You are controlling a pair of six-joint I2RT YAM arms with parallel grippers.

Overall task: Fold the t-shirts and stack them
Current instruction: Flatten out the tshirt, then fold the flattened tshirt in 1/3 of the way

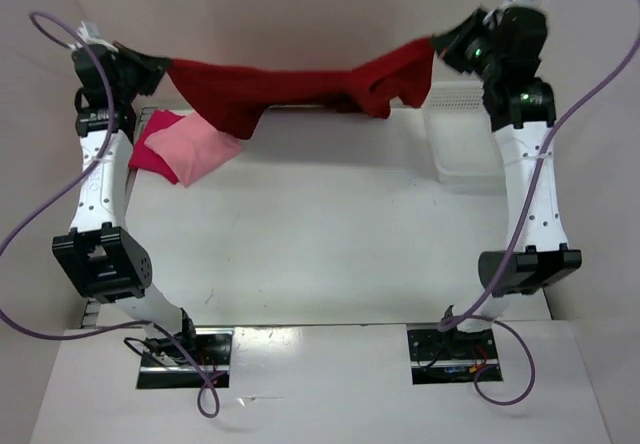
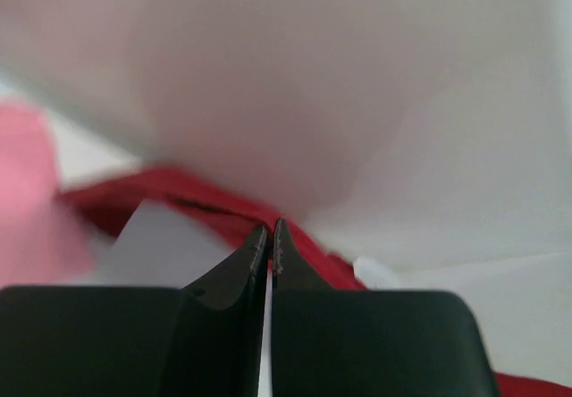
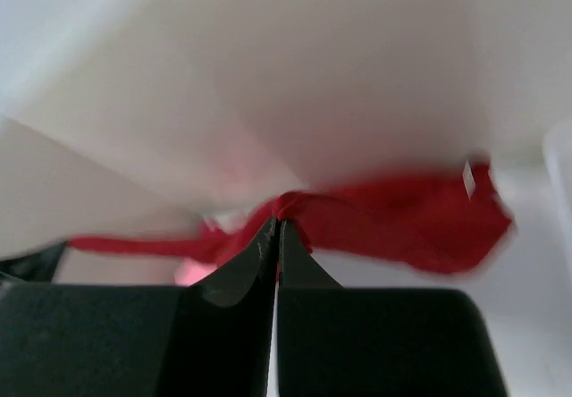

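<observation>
Between your two claws, the dark red t-shirt (image 1: 300, 89) hangs stretched above the bench (image 1: 330, 234).
Your left claw (image 1: 158, 66) is pinched tight on the shirt's left end. Just below it, the light pink t-shirt (image 1: 200, 149) lies on top of the crimson-pink t-shirt (image 1: 148, 159), both on the bench. The red cloth sags across to your right claw (image 1: 445, 46), which is clamped on the other end, with a bunched fold drooping beside it. Below that claw sits the white basket (image 1: 465, 139).
</observation>
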